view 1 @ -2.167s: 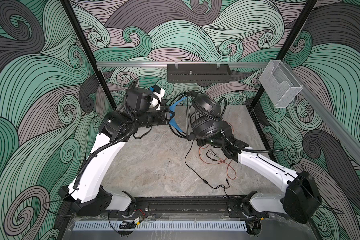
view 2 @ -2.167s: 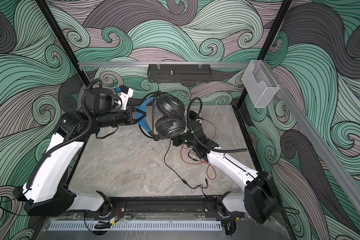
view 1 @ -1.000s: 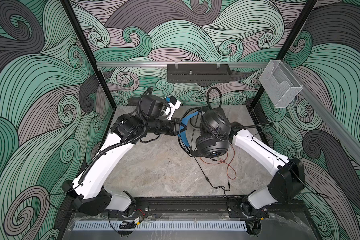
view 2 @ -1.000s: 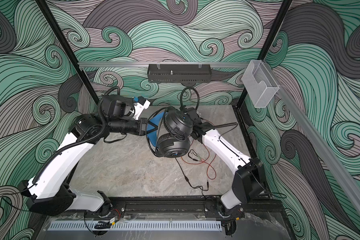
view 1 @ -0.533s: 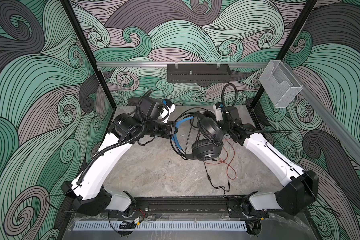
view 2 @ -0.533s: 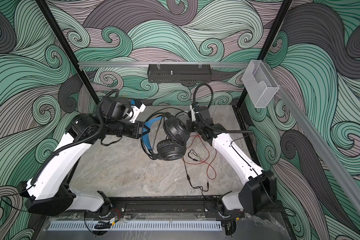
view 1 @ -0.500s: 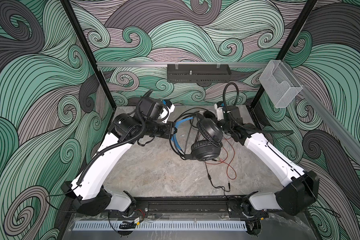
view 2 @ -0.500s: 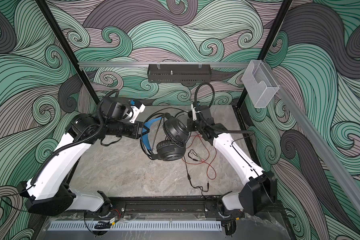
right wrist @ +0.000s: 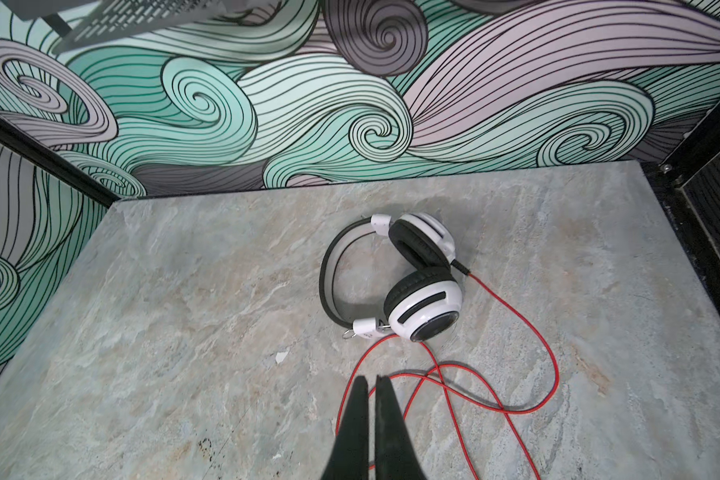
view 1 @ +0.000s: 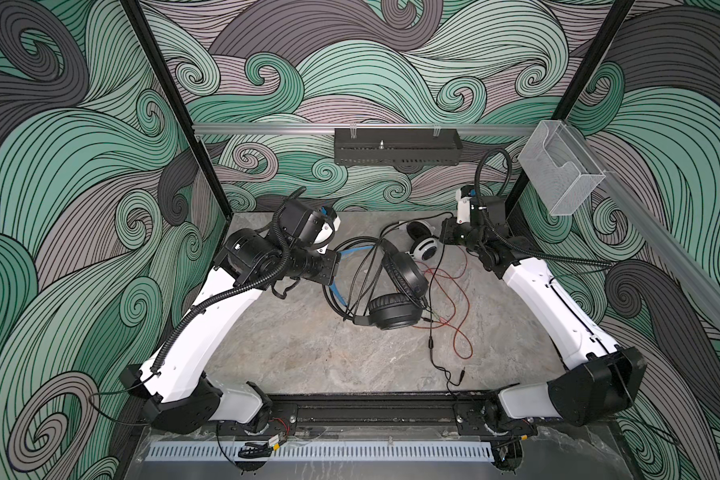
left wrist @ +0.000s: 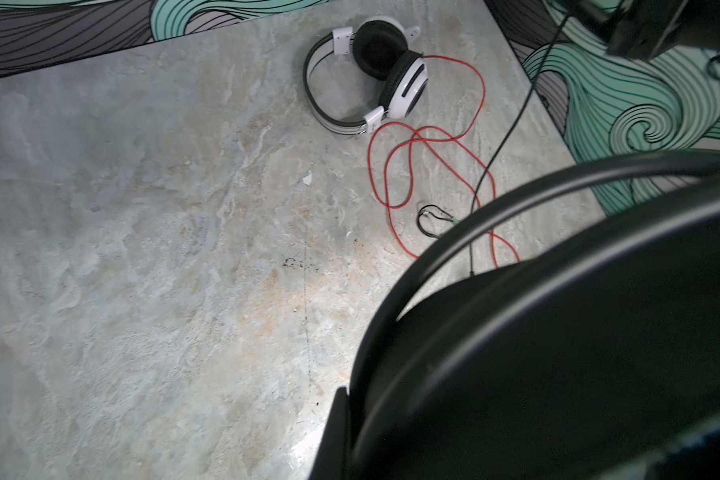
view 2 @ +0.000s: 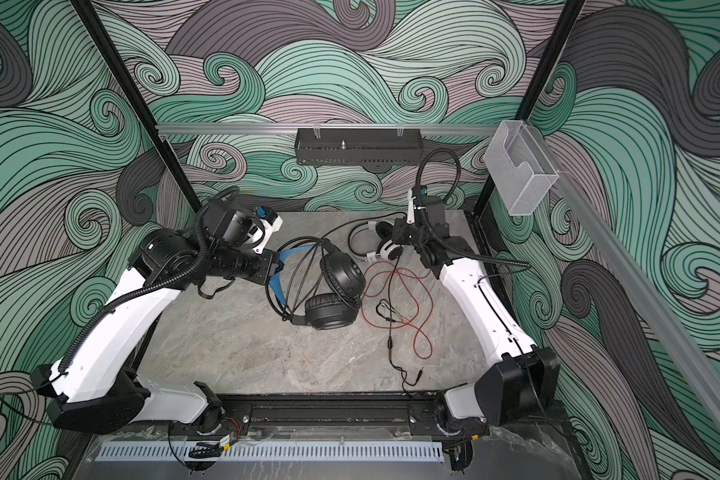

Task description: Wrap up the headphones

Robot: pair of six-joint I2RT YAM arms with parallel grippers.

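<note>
The left gripper is clamped shut on the headband of the black headphones and holds them off the counter, near its middle, with the lower ear cup hanging low. A few loops of black cable lie loosely over the headband. The right gripper is closed to a sliver. It seems to be pinching that cable, which rises taut towards it in the left wrist view, but its own camera shows no cable between the fingers. The white headphones lie on the counter near the back right corner, almost under the right gripper. Their red cable sprawls in open coils towards the front.

The main risk is a tangle. The hanging black cable crosses the red coils, so another turn could hook a red loop and drag the white headphones along. The loops on the headband look slack and could slide off if tension drops or the band tilts. The free end with its plug trails near the front rail, where it could catch.

The right arm works close to the back wall and the corner post, with the white headphones just below, so a wide sweep there has little room. The left and front of the counter are bare and give more space for the wrapping.
</note>
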